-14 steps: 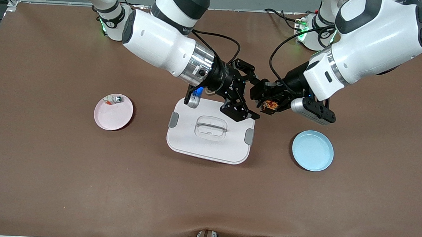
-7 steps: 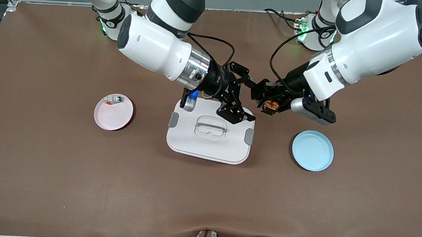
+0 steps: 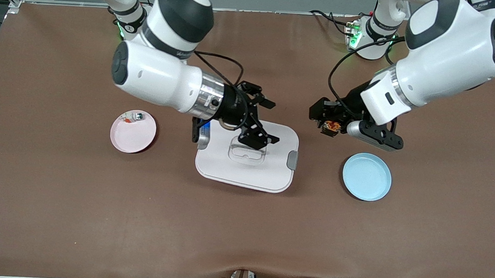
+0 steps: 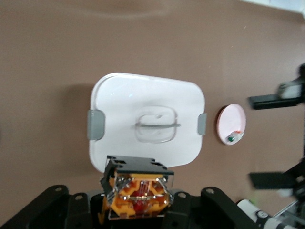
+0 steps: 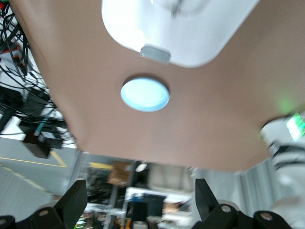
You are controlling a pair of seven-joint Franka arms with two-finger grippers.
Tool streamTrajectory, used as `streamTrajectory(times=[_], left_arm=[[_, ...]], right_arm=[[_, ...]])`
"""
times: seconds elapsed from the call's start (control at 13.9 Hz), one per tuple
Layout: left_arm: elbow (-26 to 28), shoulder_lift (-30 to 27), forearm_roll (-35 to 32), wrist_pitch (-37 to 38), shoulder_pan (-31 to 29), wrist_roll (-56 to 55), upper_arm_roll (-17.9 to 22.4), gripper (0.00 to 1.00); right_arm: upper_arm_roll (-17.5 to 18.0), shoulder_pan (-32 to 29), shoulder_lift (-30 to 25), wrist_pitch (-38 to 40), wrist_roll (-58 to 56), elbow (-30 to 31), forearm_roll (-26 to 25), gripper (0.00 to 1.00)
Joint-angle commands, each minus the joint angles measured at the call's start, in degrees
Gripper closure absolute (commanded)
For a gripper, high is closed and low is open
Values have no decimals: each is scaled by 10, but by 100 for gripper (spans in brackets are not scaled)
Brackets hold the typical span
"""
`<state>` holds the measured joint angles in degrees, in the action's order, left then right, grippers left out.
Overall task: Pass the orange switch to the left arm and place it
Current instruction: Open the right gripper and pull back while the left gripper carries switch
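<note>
Holding the orange switch (image 3: 331,127) clamped in my left end effector (image 3: 328,123) above bare table (image 3: 242,224), just past the blue plate (image 3: 367,177), keeps it off the box (image 3: 246,156); my right end effector (image 3: 260,120) hangs spread over the box.

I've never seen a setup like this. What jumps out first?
Two big white arms reach over a brown table. The left tool is shut on a tiny orange switch, up in the air between the white box and the blue plate. The right tool hangs open over the box lid.
</note>
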<state>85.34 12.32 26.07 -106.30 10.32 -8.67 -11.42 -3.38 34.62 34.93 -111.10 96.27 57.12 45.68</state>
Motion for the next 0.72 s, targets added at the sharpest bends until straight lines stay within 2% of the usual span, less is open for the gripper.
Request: streamTrajectory(times=[0.0, 0.29, 0.65], left_arm=[[7, 1, -48, 35, -15, 54, 0, 100], [46, 2, -101, 36, -38, 167, 0, 100], [76, 22, -179, 26, -61, 302, 0, 100]], right_arm=[[9, -5, -14, 62, -70, -7, -81, 0], [6, -37, -23, 160, -208, -7, -126, 0], [5, -96, -39, 266, -463, -6, -203, 0]])
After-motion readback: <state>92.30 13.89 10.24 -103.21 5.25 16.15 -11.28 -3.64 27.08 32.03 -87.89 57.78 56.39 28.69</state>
